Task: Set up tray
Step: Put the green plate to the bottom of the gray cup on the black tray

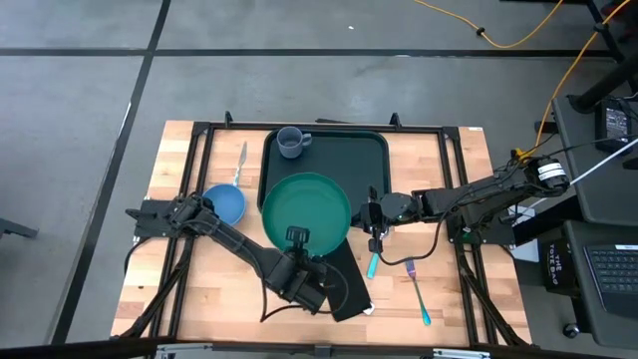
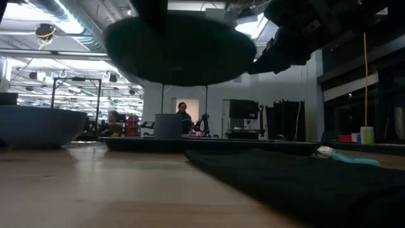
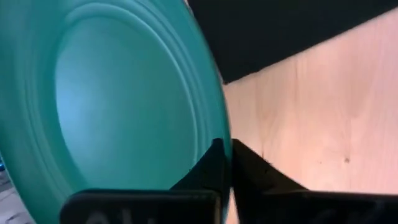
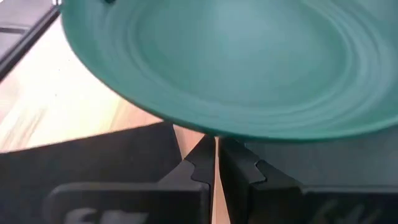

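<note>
I have the left gripper [image 1: 296, 236] clamped on the near rim of the plate [image 1: 305, 208], holding it raised over the tray's [image 1: 371, 150] front edge, I judge ready to set down. The right gripper [image 1: 374, 215] waits closed and empty beside it. The tray holds only a cup [image 1: 290, 142]; the bowl [image 1: 223, 203] is empty.

Grey concrete floor [image 1: 299, 30] is filling the upper frame, a yellow cable [image 1: 498, 35] trailing across its upper right. Ceiling lights [image 2: 69, 25] are glowing upper left in the low view, and a person [image 2: 183, 114] is standing mid-frame by a doorway.
</note>
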{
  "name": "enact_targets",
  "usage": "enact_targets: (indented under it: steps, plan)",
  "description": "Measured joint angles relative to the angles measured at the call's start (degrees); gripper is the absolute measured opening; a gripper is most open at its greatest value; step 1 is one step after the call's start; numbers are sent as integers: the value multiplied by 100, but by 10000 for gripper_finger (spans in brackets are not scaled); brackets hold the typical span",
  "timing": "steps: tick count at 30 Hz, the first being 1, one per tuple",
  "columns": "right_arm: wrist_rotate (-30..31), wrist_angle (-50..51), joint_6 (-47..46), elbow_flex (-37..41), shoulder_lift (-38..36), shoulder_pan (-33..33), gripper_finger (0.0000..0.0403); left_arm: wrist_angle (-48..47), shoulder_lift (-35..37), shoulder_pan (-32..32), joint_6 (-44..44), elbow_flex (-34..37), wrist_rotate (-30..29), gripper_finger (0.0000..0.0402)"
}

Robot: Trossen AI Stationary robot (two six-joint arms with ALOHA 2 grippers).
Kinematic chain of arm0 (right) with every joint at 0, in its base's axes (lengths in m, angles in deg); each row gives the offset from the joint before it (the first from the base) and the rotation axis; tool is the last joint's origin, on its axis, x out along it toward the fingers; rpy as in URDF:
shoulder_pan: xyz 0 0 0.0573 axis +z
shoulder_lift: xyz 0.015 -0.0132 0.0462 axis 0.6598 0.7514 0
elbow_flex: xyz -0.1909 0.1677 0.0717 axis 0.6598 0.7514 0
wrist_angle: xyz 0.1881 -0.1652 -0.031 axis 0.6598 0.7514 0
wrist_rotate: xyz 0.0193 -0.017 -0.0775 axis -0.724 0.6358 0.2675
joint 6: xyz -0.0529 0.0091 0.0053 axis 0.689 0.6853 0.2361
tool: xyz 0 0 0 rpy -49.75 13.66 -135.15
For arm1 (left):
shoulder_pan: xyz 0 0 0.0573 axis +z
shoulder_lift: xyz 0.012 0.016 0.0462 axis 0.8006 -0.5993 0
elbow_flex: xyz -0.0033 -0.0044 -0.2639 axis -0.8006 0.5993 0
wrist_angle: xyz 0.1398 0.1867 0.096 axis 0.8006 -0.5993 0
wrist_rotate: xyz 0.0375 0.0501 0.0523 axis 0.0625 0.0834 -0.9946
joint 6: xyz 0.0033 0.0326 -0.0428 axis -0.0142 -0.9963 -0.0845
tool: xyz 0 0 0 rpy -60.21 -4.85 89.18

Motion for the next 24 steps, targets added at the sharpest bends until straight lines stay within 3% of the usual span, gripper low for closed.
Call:
enact_targets:
  steps: [6,10,20,24]
  plan:
    - [-5,-29,-28,133,0,2,26,446,206,150,-287,774,450,2]
    - [-1,-88,-38,246,0,2,26,736,589,327,-436,1333,385,2]
    - [1,-265,-28,254,0,2,26,2656,1731,1100,-1372,3470,644,2]
    - [4,-281,-11,254,0,2,26,3023,1962,1507,-1859,3966,700,2]
